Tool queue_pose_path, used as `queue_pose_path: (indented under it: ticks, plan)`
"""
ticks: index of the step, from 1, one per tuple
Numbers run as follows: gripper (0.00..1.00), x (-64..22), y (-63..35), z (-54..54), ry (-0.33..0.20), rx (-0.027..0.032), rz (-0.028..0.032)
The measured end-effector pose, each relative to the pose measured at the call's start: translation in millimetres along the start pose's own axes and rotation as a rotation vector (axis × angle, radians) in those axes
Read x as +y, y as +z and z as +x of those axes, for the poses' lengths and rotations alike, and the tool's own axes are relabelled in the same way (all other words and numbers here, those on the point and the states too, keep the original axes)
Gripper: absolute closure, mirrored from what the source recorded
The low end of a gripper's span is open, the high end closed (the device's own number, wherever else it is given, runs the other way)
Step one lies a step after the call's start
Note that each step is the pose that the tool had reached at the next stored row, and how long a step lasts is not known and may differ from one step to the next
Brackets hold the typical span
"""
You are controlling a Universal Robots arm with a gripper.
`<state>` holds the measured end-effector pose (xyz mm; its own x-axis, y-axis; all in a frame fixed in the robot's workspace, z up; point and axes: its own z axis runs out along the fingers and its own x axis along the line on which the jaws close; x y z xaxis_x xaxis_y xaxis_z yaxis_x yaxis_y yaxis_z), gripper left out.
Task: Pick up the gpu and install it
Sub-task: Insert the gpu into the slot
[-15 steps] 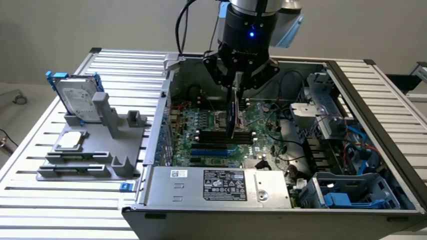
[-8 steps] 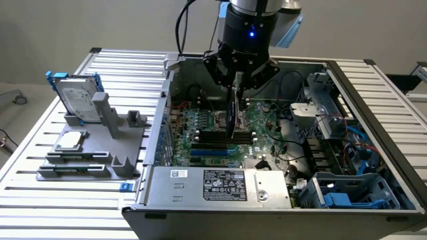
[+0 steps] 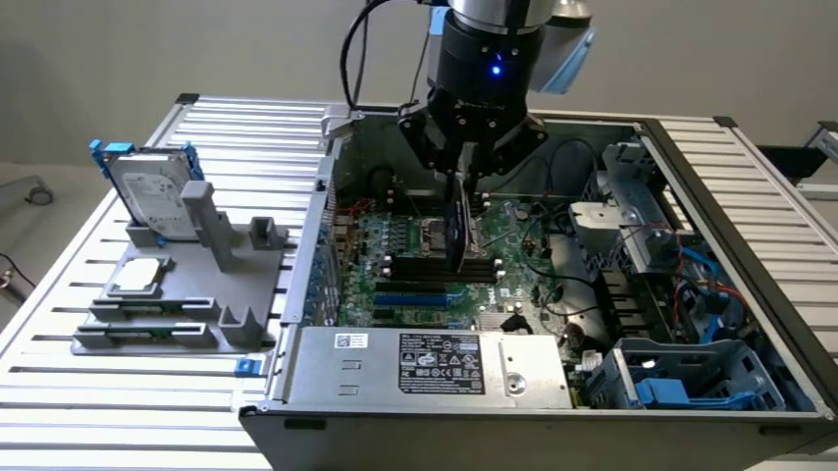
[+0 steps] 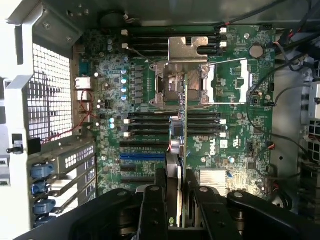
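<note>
I see a green board point(image 4: 240, 130) with one blue slot point(image 4: 142, 155). My hand point(image 4: 176, 180) and gpu point(image 3: 458, 231) are black; the surface point(image 3: 235, 123), ribbed silver.

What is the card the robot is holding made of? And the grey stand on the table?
The gpu, pinched in the gripper, looks like a thin, stiff circuit board with a black cover on one side. The cover is probably plastic, as it looks dull and rounded. The grey stand also looks like matte plastic, with an even grey colour, blocky shapes and no shine.
</note>
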<state>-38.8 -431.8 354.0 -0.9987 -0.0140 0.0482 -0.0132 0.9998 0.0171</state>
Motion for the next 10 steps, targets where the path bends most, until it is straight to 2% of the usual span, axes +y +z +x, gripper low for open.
queue_pose_path:
  ticks: [10]
  plan:
    - [0.74,-0.1,4.6,-0.2,-0.183,0.0028,-0.0049]
